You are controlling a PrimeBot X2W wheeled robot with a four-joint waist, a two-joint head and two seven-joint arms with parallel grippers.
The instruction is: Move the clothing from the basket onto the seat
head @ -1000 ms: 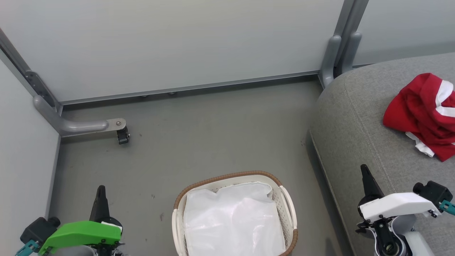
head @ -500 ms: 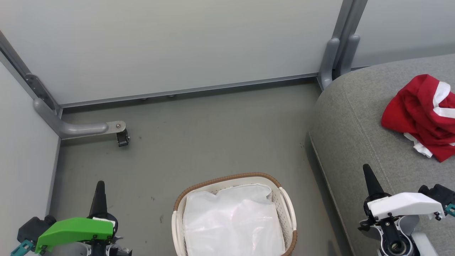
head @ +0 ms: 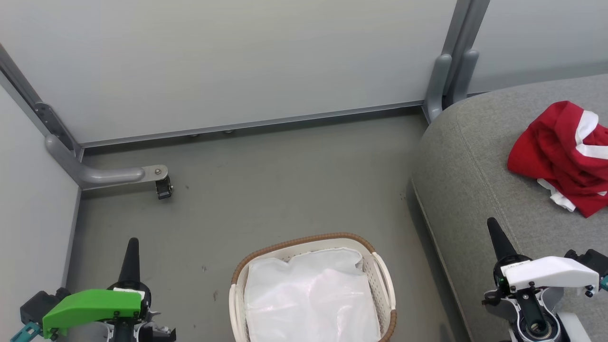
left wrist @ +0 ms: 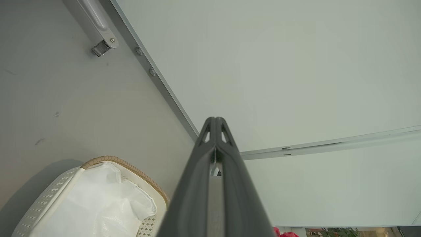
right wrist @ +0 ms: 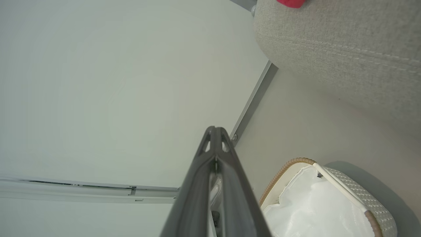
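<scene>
Clothing (head: 553, 154) on grey seat (head: 475, 190)

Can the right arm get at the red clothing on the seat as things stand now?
Probably yes: the right gripper is shut and empty, and only bare seat shows between it and the clothing.

Seat (head: 475, 180): grey woven cushion, rounded edge, stitched seam; 3 to 5 o'clock.
Clothing (head: 560, 156): red jersey, white stripe trim; crumpled heap lying on Seat, 3 o'clock.
Basket (head: 304, 241): oval, white perforated plastic, brown woven rim; upright on floor (head: 266, 190), 6 o'clock, lined with white sheet (head: 311, 299).
</scene>
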